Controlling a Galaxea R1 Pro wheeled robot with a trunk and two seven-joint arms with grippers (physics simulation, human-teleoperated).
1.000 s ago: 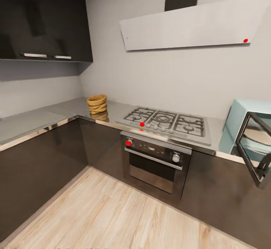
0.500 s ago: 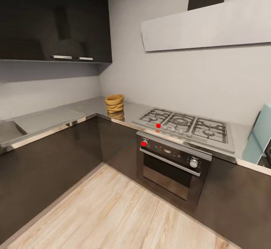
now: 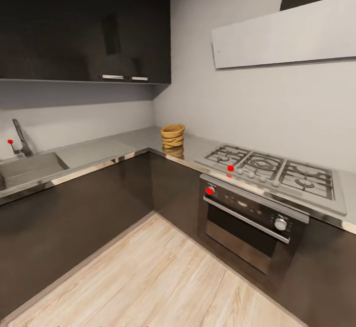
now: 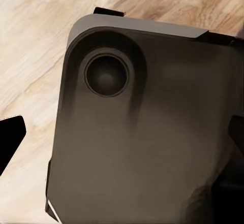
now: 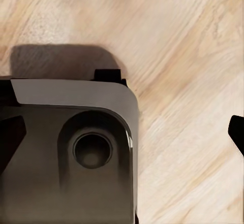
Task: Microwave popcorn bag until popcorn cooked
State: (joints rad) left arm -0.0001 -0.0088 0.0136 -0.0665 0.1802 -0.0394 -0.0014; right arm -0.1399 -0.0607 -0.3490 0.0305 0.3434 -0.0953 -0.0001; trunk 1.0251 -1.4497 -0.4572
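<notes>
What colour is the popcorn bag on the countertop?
Mustard yellow; the popcorn bag shows best in the head view.

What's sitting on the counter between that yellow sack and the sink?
Nothing: in the head view, the grey countertop runs bare from the popcorn bag around the corner to the sink.

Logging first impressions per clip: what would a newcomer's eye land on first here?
Probably the mustard-yellow popcorn bag, standing alone on the grey countertop in the corner under the dark wall cabinets. Next, the steel gas hob to its right, with the built-in oven and red dots below. A sink sits far left.
</notes>
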